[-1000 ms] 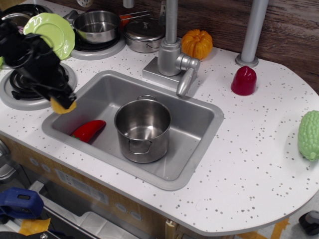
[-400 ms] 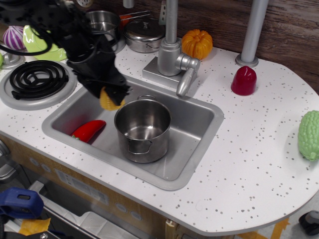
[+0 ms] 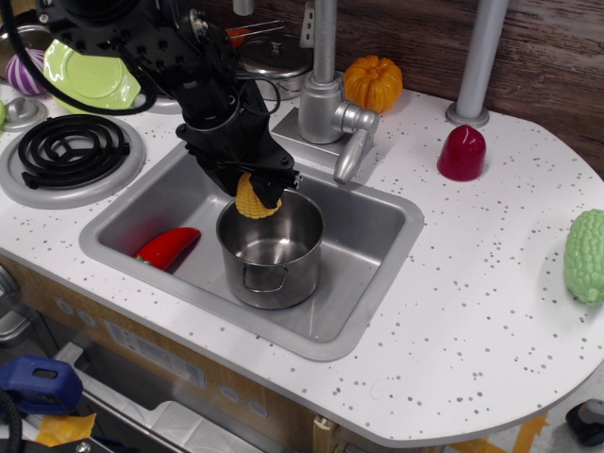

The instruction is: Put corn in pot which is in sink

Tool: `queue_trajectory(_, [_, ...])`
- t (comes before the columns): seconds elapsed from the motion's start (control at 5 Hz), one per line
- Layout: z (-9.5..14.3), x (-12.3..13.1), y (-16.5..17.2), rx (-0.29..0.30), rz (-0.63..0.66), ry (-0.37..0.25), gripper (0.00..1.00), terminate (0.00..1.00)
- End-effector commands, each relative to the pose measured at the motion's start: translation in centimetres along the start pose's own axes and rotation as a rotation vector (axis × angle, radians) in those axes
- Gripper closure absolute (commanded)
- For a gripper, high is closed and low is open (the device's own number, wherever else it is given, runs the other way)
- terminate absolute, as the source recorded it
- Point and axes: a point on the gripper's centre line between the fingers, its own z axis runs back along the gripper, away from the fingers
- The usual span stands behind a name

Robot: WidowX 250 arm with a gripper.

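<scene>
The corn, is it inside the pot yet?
Not yet. The corn is held in the gripper, hanging over the back rim of the pot. The pot's bottom looks empty.

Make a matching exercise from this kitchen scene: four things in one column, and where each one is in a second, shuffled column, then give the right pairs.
Things:
1. corn
2. pot
3. red pepper
4. pumpkin

Places:
A. lying on the sink floor, left of the pot
B. on the counter behind the faucet
C. held in the gripper over the pot's rim
D. standing upright in the middle of the sink

Pairs: 1-C, 2-D, 3-A, 4-B
</scene>
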Motion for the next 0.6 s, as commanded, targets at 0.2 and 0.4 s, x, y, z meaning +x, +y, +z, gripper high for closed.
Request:
queue_trajectory(0.2, [0.45,1.21,-0.02,-0.002,-0.021,-0.042,0.0,0.0])
queue_trajectory(0.4, [0.45,1.21,-0.02,-0.002,-0.021,-0.042,0.0,1.0])
